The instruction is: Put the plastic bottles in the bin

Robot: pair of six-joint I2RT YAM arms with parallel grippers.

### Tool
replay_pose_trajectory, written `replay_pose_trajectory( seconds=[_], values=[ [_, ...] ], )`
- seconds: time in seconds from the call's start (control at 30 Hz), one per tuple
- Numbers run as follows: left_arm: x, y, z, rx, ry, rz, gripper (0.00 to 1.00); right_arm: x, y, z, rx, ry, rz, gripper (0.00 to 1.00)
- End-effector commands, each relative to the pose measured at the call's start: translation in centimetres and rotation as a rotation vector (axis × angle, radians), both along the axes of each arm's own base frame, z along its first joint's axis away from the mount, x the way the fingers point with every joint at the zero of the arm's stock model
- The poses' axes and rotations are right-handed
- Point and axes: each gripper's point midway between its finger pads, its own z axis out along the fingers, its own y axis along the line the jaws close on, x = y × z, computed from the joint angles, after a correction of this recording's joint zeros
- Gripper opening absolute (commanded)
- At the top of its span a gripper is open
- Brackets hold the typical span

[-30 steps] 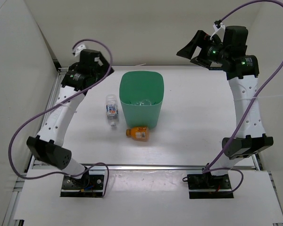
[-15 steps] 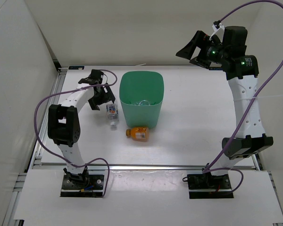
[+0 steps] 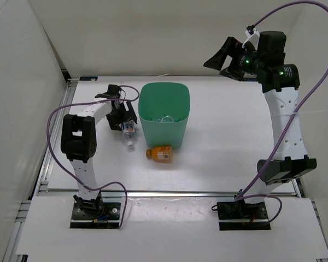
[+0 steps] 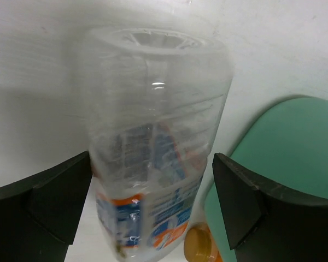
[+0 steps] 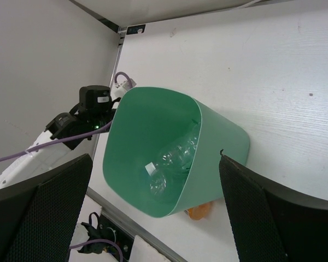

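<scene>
Probably light, thin-walled and slick, the labelled clear bottle (image 4: 153,164) lies on the table (image 3: 224,142) just left of the bin (image 3: 164,131), between the left gripper's (image 4: 150,191) wide-spread jaws. Best taken gently at its labelled middle. The right gripper (image 3: 224,57) hangs spread wide above the far right corner.

A robotics lab test cell: a white worktop (image 3: 224,136) boxed by plain white panels (image 3: 22,82), edged with aluminium rail (image 3: 169,192), carrying the bolted-down left arm (image 3: 79,142) and right arm (image 3: 287,120) with purple cables (image 3: 317,82).
</scene>
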Motion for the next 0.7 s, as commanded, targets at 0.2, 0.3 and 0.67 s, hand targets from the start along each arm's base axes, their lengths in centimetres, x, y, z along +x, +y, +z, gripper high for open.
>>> replay_pose_trajectory(
  seconds=[0.2,0.3,0.67],
  values=[
    [-0.9,-0.6,-0.3,-0.056,0.018,-0.057,0.57,-0.3,0.0,0.3,-0.006,-0.024,0.018,1.0],
    [0.1,0.8,2.1,-0.061,-0.041,0.007,0.42,-0.2,0.1,0.0,-0.001,-0.009,0.015,1.0],
    [6.0,2.3,25.9,-0.263,-0.564,0.208,0.41,0.1,0.3,-0.9,0.013,0.023,0.018,1.0]
  ],
)
